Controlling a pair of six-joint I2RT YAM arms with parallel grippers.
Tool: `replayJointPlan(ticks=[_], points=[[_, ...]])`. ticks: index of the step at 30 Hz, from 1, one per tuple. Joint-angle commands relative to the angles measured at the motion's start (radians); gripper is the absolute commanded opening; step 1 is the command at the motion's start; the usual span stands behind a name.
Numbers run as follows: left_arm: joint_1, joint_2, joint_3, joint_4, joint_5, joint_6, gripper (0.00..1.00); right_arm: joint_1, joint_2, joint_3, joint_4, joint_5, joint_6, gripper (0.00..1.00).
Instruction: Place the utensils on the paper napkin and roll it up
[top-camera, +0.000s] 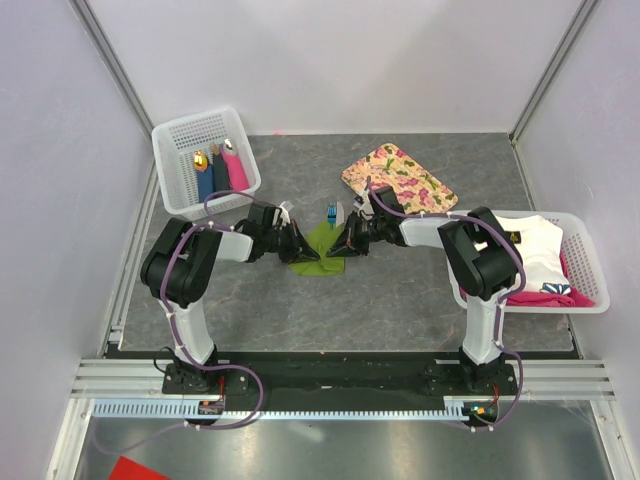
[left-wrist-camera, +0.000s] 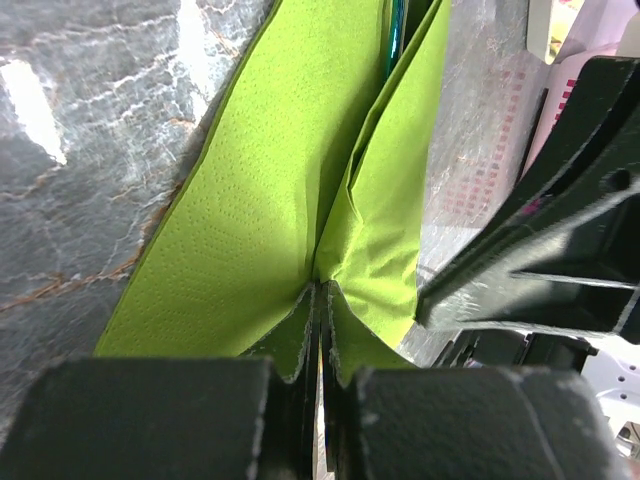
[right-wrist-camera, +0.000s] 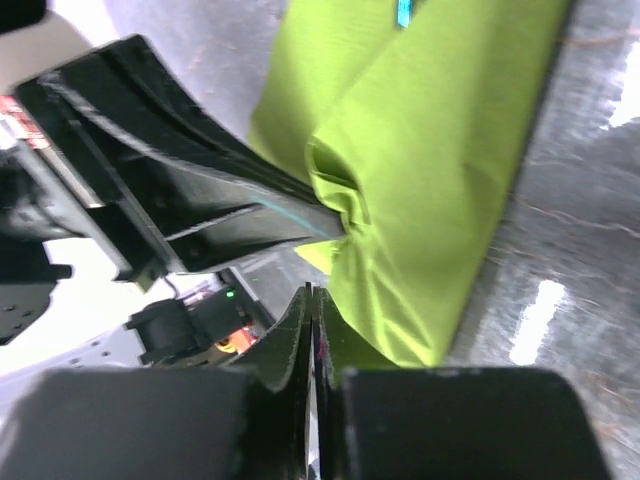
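Roll starting: left end effector (left-wrist-camera: 318, 297) clenches the paper napkin (top-camera: 318, 248) around the blue utensil (top-camera: 331, 212); next I open the left end effector.

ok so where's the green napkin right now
In the top view the paper napkin sits mid-table, pinched by the left gripper, with the right gripper close by, on the near side of the floral tray.
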Motion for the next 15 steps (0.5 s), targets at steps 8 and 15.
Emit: replayJointPlan(ticks=[8,15], points=[[0.019,-0.049,-0.019,0.059,-0.008,0.002,0.02,0.034,0.041,0.013,-0.114,0.115,-0.101,0.0],[0.032,-0.128,-0.05,0.087,0.028,-0.012,0.26,0.047,0.061,0.047,-0.186,0.17,-0.155,0.0]])
